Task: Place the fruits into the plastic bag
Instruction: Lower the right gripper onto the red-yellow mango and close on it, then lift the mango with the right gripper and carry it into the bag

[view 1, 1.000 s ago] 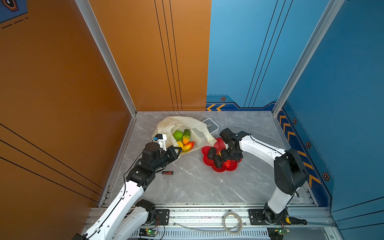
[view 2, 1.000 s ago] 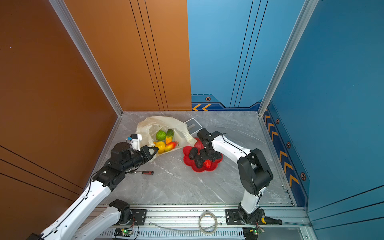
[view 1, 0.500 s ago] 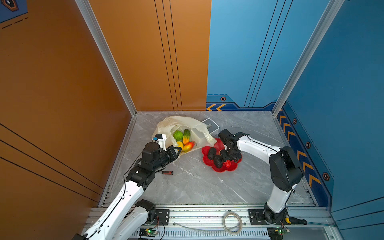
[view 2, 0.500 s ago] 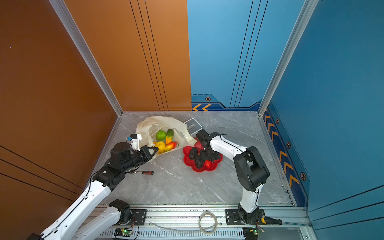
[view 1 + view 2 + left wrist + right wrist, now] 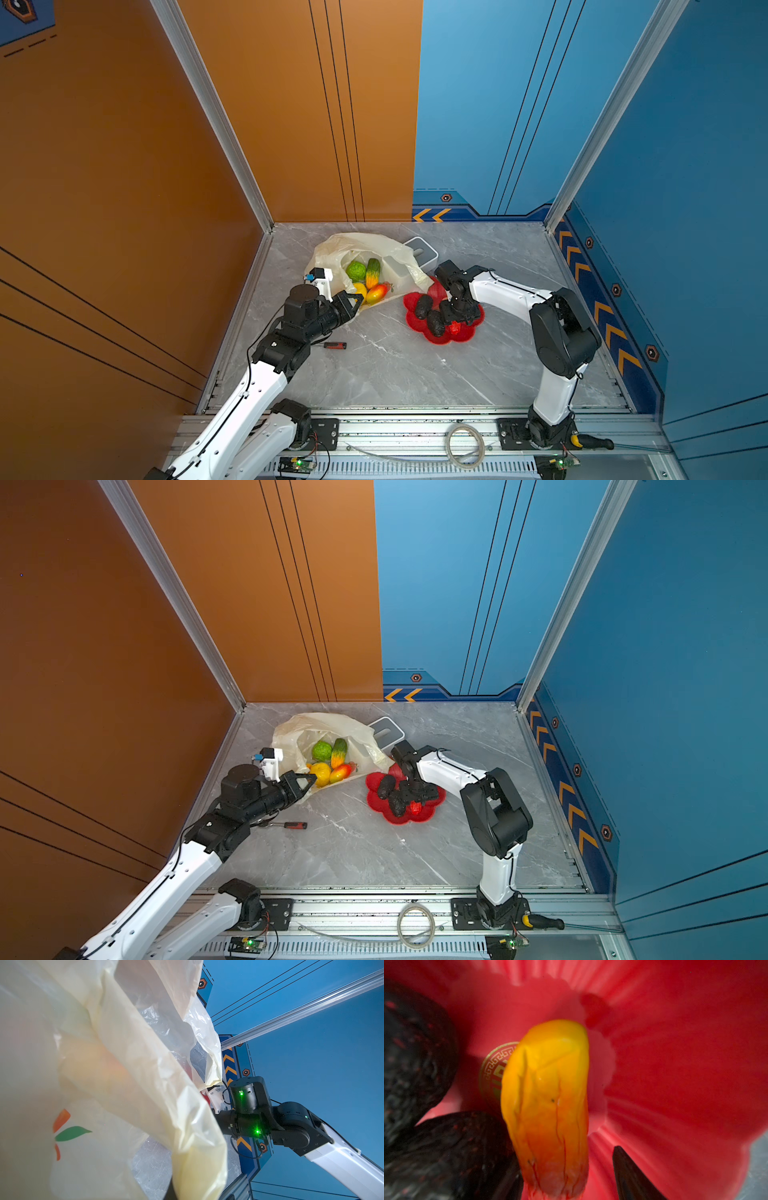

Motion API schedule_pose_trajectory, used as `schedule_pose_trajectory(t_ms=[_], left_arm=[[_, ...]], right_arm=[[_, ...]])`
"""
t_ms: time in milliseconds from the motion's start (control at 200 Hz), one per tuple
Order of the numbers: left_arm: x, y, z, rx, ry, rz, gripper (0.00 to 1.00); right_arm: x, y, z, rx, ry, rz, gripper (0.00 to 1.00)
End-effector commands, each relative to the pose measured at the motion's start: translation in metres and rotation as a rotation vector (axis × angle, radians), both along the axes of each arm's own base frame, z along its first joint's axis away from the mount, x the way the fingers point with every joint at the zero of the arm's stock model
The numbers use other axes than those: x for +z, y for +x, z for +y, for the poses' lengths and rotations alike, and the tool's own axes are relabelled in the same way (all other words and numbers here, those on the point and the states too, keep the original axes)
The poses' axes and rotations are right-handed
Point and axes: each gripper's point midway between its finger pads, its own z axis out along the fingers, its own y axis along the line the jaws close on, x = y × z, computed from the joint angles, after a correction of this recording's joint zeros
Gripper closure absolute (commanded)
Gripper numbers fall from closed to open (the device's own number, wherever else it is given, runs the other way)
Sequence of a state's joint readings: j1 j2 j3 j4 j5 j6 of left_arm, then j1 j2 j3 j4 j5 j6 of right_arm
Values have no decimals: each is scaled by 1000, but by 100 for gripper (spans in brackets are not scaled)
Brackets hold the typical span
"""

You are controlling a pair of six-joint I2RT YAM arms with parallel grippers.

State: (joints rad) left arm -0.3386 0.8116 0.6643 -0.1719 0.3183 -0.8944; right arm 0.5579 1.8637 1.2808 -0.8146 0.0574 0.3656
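Observation:
The plastic bag (image 5: 365, 245) lies open at the back left, and my left gripper (image 5: 353, 301) is shut on its near edge, holding the mouth up. Inside lie a green round fruit (image 5: 356, 271), a green-yellow oblong one (image 5: 372, 272), a yellow one (image 5: 359, 289) and a red-orange one (image 5: 376, 294). On the red flower dish (image 5: 471, 332) rest two dark rough fruits (image 5: 423, 305). My right gripper (image 5: 455, 318) is down in the dish, open, its fingers on either side of a yellow-to-red oblong fruit (image 5: 548, 1095). One finger (image 5: 629, 1174) stands clear of it.
A white-grey box (image 5: 420, 250) sits behind the bag, partly under it. A small red-handled screwdriver (image 5: 336, 345) lies on the marble floor near my left arm. Walls close in the left, back and right; a cable coil (image 5: 464, 445) lies on the front rail.
My right gripper has settled lower over the dish and its jaws have narrowed around the oblong fruit. The left gripper and the bag have not moved.

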Motion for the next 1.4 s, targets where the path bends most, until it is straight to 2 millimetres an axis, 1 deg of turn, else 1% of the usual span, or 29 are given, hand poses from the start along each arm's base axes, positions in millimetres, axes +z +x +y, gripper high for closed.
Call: schedule_pose_trajectory(t_ms=[0,185,210,300,310,330,416,481,576,671,806,926,1071,1282,1392], left_arm=[[18,1,1,-9,1,-47,100],[19,1,1,-10,-1,-47,100],[19,1,1,-9,-1,-47,100],[20,1,1,-11,-2,-49,100],[14,-1,1,-11,6,-25,100],[13,-1,2,-10,9,-18,100],[14,-1,2,-10,9,-19,100],[14,-1,1,-12,8,-18,100],[14,-1,2,-11,8,-21,100],[13,-1,2,-8,8,-19,100],[12,-1,2,-8,5,-17,100],[13,-1,1,-9,5,-19,100],[13,-1,1,-9,3,-20,100],[15,-1,1,-10,0,-25,100],[16,0,1,-8,-2,-28,100]], right_arm=[[-9,1,-1,-12,-11,4,36],[-16,1,0,-21,-3,10,37],[-17,0,0,-20,-1,13,39],[-19,0,1,-24,4,16,40],[-20,0,0,-25,3,18,41],[-20,0,0,-26,3,18,42],[-21,0,1,-27,5,17,45],[-21,0,0,-29,3,18,49],[-19,1,0,-33,6,13,52],[-15,0,-1,-41,7,5,61],[-4,0,-4,-50,13,-25,62],[11,2,-4,-57,28,-59,62],[37,3,-5,-67,63,-102,62],[81,2,-5,-80,147,-176,62],[111,-3,2,-74,256,-214,62]])
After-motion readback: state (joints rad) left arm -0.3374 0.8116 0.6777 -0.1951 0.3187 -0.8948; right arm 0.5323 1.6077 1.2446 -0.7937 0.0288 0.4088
